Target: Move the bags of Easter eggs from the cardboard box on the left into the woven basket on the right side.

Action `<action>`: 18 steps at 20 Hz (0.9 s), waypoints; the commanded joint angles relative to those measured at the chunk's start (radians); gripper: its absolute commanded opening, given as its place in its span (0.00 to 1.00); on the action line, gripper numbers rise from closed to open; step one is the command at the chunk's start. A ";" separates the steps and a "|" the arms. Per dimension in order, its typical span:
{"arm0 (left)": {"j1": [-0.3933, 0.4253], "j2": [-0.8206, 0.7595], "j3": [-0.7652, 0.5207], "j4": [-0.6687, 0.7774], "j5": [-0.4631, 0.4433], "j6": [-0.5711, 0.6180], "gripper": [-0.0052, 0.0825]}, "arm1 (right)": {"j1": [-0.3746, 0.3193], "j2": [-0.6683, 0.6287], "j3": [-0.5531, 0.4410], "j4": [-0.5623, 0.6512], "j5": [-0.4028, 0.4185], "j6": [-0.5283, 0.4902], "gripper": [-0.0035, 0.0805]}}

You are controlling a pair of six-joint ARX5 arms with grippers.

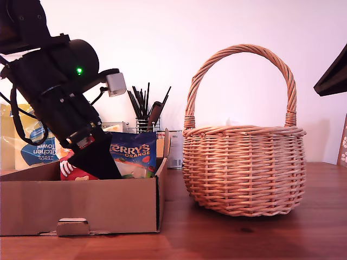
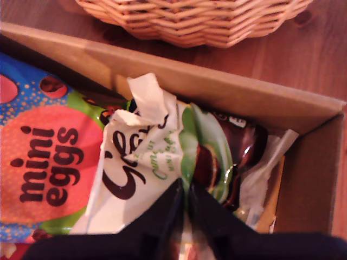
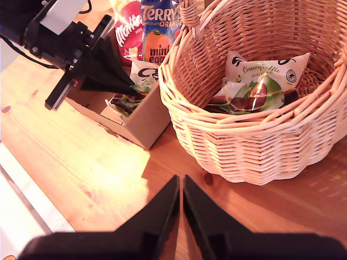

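Note:
The brown cardboard box (image 1: 81, 203) stands at the exterior view's left, with my first gripper (image 1: 105, 168) reaching down into it. In the first wrist view that gripper (image 2: 183, 187) is shut on a crumpled white-and-green bag (image 2: 141, 157), next to a blue "mini eggs" bag (image 2: 43, 162). A Terry's bag (image 1: 133, 154) and a red bag (image 1: 70, 170) lean upright in the box. The woven basket (image 1: 244, 168) stands at the exterior view's right and holds one white-and-green bag (image 3: 255, 86). My second gripper (image 3: 180, 181) hovers shut and empty above the table beside the basket (image 3: 255, 146).
Behind the box are a yellow-and-blue kitchen towel pack (image 1: 27, 146), a holder of black sticks (image 1: 145, 108) and a small tin (image 1: 174, 149). A dark arm part (image 1: 332, 80) shows at the exterior view's right edge. The wooden table (image 1: 244, 238) runs under everything.

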 commanded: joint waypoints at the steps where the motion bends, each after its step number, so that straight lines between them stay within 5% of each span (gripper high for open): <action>1: -0.001 -0.055 0.005 -0.019 -0.013 -0.002 0.03 | 0.005 -0.001 -0.001 0.005 -0.001 -0.002 0.03; 12: 0.022 -0.189 0.044 -0.137 -0.042 -0.023 0.03 | 0.005 -0.001 -0.001 0.011 -0.005 0.000 0.03; 13: 0.029 -0.170 0.044 -0.145 -0.019 -0.039 0.10 | 0.005 -0.001 -0.001 0.011 -0.005 0.000 0.03; 15: 0.030 -0.127 0.044 -0.139 0.010 -0.056 0.46 | 0.005 -0.001 -0.001 0.014 -0.004 0.000 0.03; 16: 0.028 -0.104 0.044 -0.139 0.009 -0.056 0.56 | 0.005 -0.001 -0.001 0.015 -0.005 0.000 0.03; 18: 0.020 -0.060 0.044 -0.135 0.000 -0.055 0.56 | 0.005 -0.001 -0.001 0.019 -0.004 0.000 0.03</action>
